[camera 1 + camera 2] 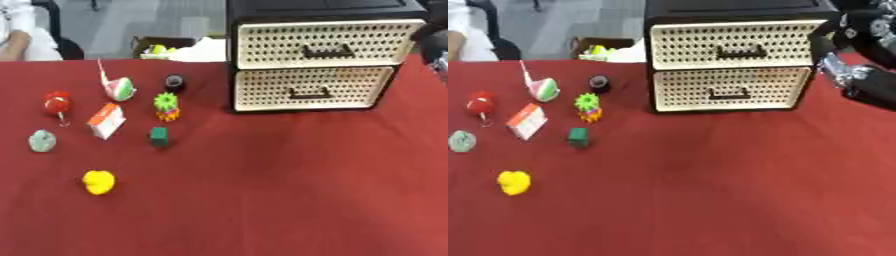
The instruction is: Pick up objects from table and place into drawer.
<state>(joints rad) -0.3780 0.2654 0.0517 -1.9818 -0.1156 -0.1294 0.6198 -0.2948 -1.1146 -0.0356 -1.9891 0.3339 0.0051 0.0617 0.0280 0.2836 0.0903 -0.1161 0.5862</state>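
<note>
At the upper centre of the frame stands the drawer unit (315, 60), a black cabinet with two cream perforated drawers, both shut. Its upper handle (327, 51) and lower handle (310, 93) are dark bars on the drawer fronts.

The objects lie in a loose cluster at the left of the red table (280, 190), well apart from the cabinet:
- a yellow lump (98, 182), lowest in the frame
- a green cube (158, 136)
- a pale round piece (41, 141) at the far left
- a white and orange box (106, 120)
- a red ball (57, 102) with a thin stem hanging from it
- a spiky green piece (165, 102) touching something orange just below it
- a green and pink wedge (120, 88)
- a small dark cylinder (174, 82)

All look small and light, likely plastic or foam toys. The cube and box offer flat opposite faces — the easiest places to pinch. The yellow lump seems soft and rounded, best taken across its middle; the red ball could roll, and its stem looks too thin to trust.

The right hand (852, 75) shows at the upper right of the right eye view, beside the cabinet's side, holding nothing that can be seen; whether its fingers are straight or curled cannot be told. The left hand is not visible.

No brand, label or writing can be read on anything.
</note>
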